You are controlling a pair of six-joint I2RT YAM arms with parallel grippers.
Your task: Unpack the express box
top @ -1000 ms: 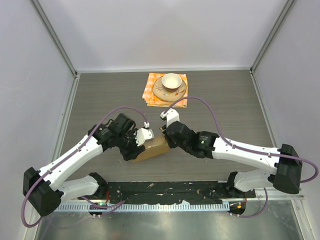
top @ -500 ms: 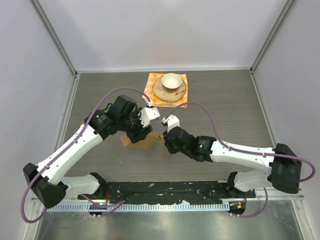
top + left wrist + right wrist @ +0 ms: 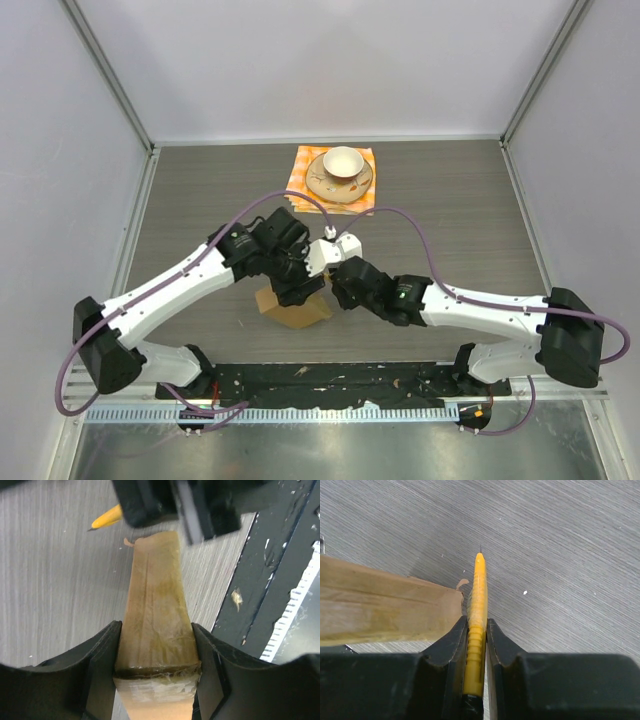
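The left gripper [image 3: 155,630] is clamped across the express box [image 3: 155,575], one black finger pressed flat against each long side. A taped end of the box lies nearest the wrist camera. The left arm rises from its base at the near left corner, runs diagonally toward the middle of the table [image 3: 200,190], then bends at the wrist so the gripper points down and toward the near edge.

The box sits under that gripper at the near middle of the table, turned at an angle. Whether it rests on the wood or hangs just above it cannot be told.

The right gripper [image 3: 476,625] is pinched tight on a yellow tool [image 3: 479,580], a slim pen-like shaft with a fine dark tip pointing away from the wrist. The tip is just beside the far corner of the box, where a small curl of tape sticks out. The right arm stretches low from the near right corner, nearly level, and its wrist meets the left one over the box.

Well apart at the far side, a bowl [image 3: 343,160] stands on a plate [image 3: 318,187], on an orange checkered cloth [image 3: 298,192].
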